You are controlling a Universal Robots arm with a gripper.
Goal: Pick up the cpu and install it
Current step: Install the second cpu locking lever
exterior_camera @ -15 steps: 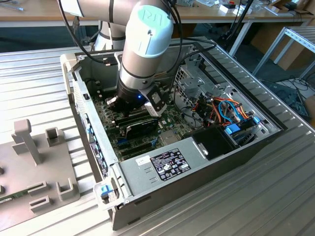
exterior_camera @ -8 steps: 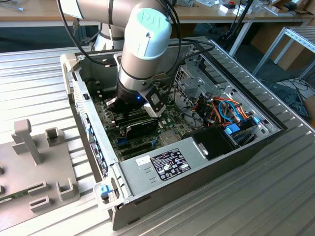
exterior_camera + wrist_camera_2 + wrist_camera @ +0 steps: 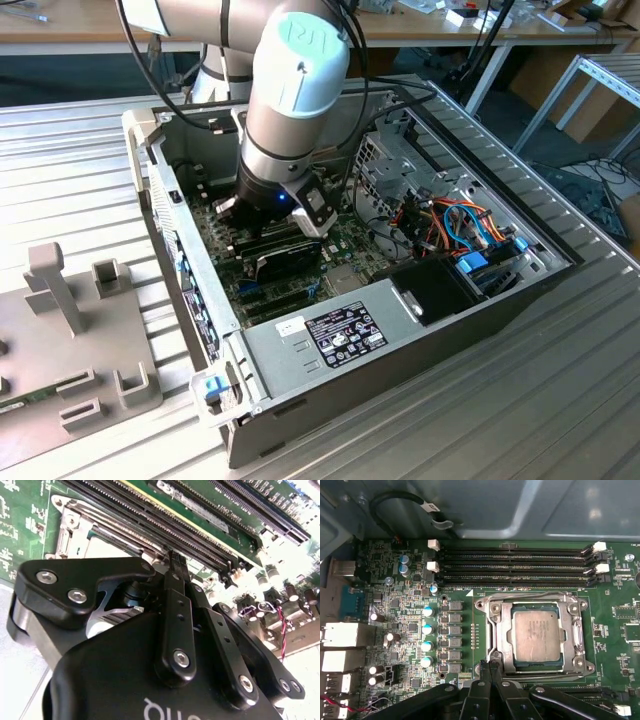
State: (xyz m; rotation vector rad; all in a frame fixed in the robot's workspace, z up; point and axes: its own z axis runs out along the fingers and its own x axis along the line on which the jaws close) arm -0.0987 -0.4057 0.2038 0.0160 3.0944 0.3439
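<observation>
Cpu (image 3: 536,636) — dull silver square — seated in socket frame (image 3: 576,630).

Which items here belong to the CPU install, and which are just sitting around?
Part of the job:
- cpu, lying in the socket frame
- gripper, fingertips together beside the frame, holding nothing

Not involved:
- memory slots
- power supply
- grey fixture outside the case
</observation>
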